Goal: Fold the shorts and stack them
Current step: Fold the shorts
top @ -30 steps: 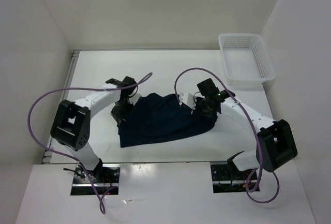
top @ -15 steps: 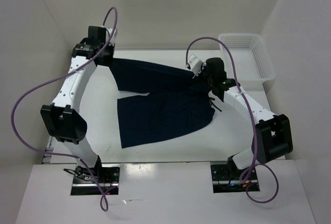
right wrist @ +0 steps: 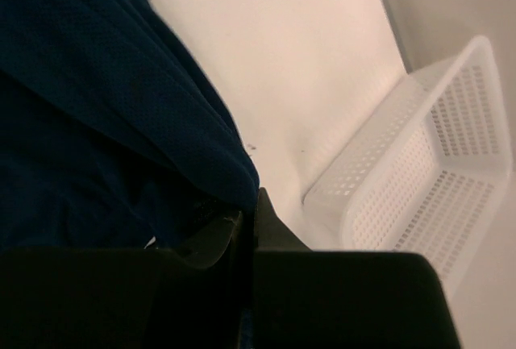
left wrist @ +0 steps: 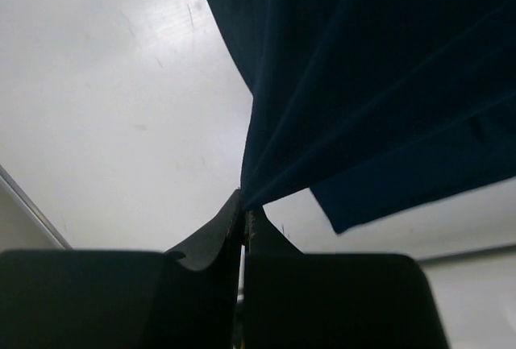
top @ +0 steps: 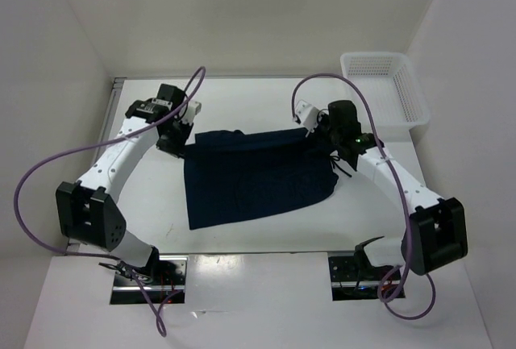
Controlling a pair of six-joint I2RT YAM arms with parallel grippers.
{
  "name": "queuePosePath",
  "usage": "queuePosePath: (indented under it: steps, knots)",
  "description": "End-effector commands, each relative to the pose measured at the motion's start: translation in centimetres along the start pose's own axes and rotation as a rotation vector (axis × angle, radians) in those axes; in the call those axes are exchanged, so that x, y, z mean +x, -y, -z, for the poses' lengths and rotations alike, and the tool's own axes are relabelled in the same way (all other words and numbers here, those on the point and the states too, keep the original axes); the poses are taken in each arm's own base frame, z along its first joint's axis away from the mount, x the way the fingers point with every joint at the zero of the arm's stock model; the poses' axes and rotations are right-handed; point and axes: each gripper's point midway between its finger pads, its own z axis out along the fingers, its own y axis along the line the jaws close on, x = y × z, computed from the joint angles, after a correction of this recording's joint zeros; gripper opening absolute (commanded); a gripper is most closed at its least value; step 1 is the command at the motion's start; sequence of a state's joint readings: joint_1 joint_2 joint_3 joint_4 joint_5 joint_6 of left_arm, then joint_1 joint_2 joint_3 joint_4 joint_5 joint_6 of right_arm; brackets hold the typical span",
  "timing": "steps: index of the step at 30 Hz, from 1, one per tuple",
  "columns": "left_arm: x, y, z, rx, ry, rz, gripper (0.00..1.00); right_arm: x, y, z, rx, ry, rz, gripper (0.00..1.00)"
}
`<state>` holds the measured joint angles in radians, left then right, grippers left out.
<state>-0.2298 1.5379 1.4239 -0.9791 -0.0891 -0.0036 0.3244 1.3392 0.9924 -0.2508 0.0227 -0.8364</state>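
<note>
The dark navy shorts (top: 254,176) lie spread in the middle of the white table, their far edge lifted between my two grippers. My left gripper (top: 179,141) is shut on the far left corner; in the left wrist view the cloth (left wrist: 379,83) fans out from the pinched tips (left wrist: 244,204). Over at the far right corner my right gripper (top: 321,133) is shut on the shorts (right wrist: 105,115) too, with cloth bunched at its tips (right wrist: 248,204). The drawstring end (top: 339,165) hangs by the right arm.
A white mesh basket (top: 385,91) stands at the far right corner of the table; the right wrist view has it (right wrist: 419,180) close by. White walls enclose the table at the back and on both sides. Purple cables loop over both arms.
Both grippers lifted the far edge of the shorts up and toward the back wall, spreading it wide, then came back down toward me. The cloth now hangs lower, its far edge still held off the table.
</note>
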Motion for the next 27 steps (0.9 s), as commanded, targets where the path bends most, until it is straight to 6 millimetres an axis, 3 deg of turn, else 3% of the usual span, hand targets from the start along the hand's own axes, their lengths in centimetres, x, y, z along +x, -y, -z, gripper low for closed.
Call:
queuePosePath:
  steps: [1,5,6,9,12,20,22,27]
  knots:
    - [4.6,0.8,1.8,0.028,-0.126,-0.024,0.0,0.2,-2.3,2.3,-0.119,0.052,0.109,0.0]
    - [8.1,3.3,1.3,0.084,-0.239,-0.092,0.0,2.8,-6.3,3.3,-0.277,0.02,0.22,0.0]
    - [9.3,3.8,0.7,0.09,-0.276,-0.112,0.0,4.0,-8.1,3.5,-0.337,-0.012,0.233,0.0]
    - [11.0,4.9,-0.2,0.08,-0.327,-0.192,0.0,5.4,-11.2,3.9,-0.435,-0.036,0.278,0.0]
    - [12.6,5.7,-1.0,0.087,-0.381,-0.232,0.0,5.9,-13.1,4.4,-0.478,-0.046,0.334,0.0]
    - [16.2,5.6,-2.4,0.075,-0.478,-0.263,0.0,8.0,-15.2,4.7,-0.531,-0.088,0.403,0.0]
    - [16.0,5.6,-2.2,0.075,-0.48,-0.263,0.0,8.1,-15.0,4.7,-0.523,-0.097,0.406,0.0]
    - [13.2,4.2,-0.7,0.031,-0.389,-0.224,0.0,7.1,-12.8,4.5,-0.455,-0.097,0.415,0.0]
